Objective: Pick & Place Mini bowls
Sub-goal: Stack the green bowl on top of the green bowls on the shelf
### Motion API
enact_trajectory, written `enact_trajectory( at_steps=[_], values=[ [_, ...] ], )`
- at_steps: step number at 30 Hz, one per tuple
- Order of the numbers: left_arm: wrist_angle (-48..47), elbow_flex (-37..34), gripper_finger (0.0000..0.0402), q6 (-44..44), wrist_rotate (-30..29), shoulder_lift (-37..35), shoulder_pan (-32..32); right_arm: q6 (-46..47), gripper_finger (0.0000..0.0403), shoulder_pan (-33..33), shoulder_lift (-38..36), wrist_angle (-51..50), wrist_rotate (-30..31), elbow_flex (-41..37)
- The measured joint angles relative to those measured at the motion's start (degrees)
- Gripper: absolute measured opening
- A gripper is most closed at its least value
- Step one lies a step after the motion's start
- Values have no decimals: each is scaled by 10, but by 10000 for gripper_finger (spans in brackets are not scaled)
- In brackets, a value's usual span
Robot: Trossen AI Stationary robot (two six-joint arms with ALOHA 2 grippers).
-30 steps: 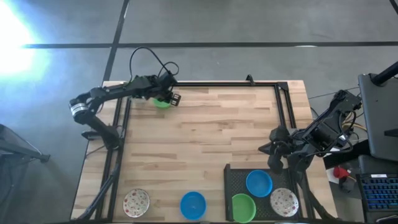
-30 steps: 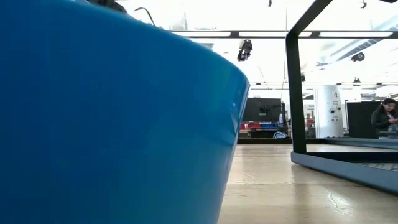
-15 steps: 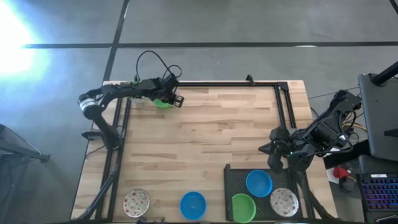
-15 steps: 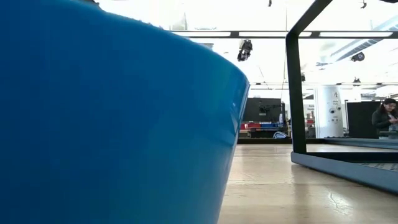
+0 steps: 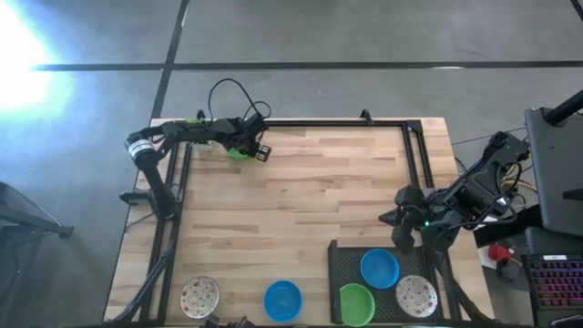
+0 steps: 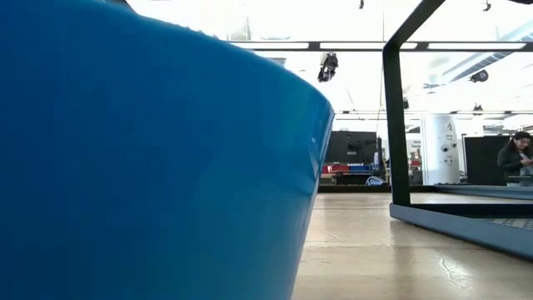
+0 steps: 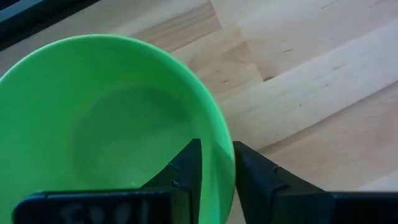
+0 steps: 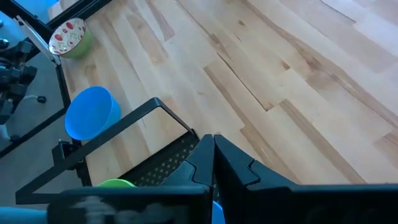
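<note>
At the far left corner of the pale wooden plank table (image 5: 310, 191), the left gripper (image 5: 252, 146) straddles the rim of a small plain green round bowl (image 5: 238, 150); the left wrist view shows 1 dark finger (image 7: 186, 167) inside the bowl's wall and the other outside it, still slightly open around the rim, with the bowl over the wood.

Along the near edge, a white bowl with coloured speckles (image 5: 199, 296) sits near the left corner, and just to its right a plain blue round bowl (image 5: 282, 299) stands apart from it. That blue bowl fills most of the low view.

Further right, a black perforated tray (image 5: 342, 257) holds 3 bowls: a second green bowl (image 5: 356, 303), a second blue bowl (image 5: 379, 267) and a second speckled white bowl (image 5: 415, 293).

The right gripper (image 5: 402, 217) waits just beyond the tray, near the table's right side, fingers pressed together on nothing.
</note>
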Motion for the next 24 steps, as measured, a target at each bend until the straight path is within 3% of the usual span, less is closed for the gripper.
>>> enact_trajectory(
  at_steps=[6, 19, 24],
  values=[
    [0, 1, 9, 29, -5, 0, 0, 0, 8, 0, 0, 0, 0, 0],
    [-21, 33, 1, 60, -28, -52, -45, -14, 9, 0, 0, 7, 2, 0],
    [-22, 69, 1, 111, -39, -65, -95, -34, 9, 0, 3, 7, 60, 0]
  ],
)
